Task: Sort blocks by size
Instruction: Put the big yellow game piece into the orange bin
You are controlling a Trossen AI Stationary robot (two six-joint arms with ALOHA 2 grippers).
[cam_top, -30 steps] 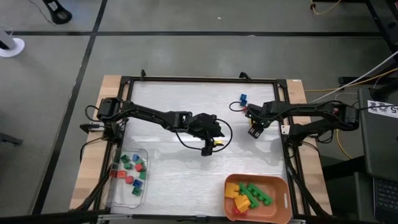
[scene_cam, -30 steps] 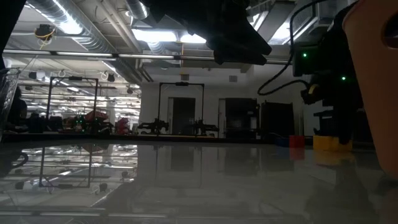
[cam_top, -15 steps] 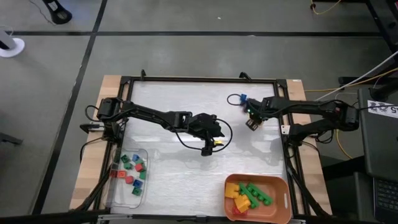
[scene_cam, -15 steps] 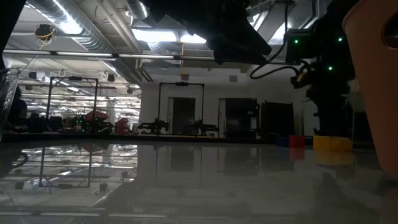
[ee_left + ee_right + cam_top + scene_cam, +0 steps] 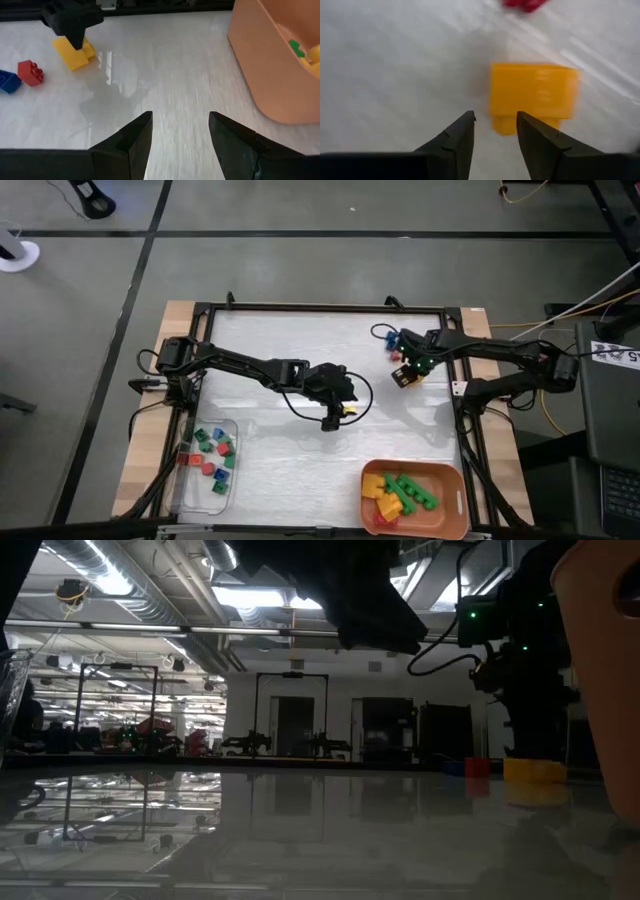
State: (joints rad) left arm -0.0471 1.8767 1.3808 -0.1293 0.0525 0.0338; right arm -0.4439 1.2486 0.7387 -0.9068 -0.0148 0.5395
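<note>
Directly over yellow brick point(image 5: 534, 95): right gripper point(image 5: 495, 131), jaws parted, red and blue bricks nearby.

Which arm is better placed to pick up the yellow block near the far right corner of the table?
The right arm. Its open right gripper hangs right above the yellow block, fingers pointing at it. The left gripper, also open, is at mid-table, and only sees that block farther off.

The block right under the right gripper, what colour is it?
Yellow; clearest in the right wrist view.
</note>
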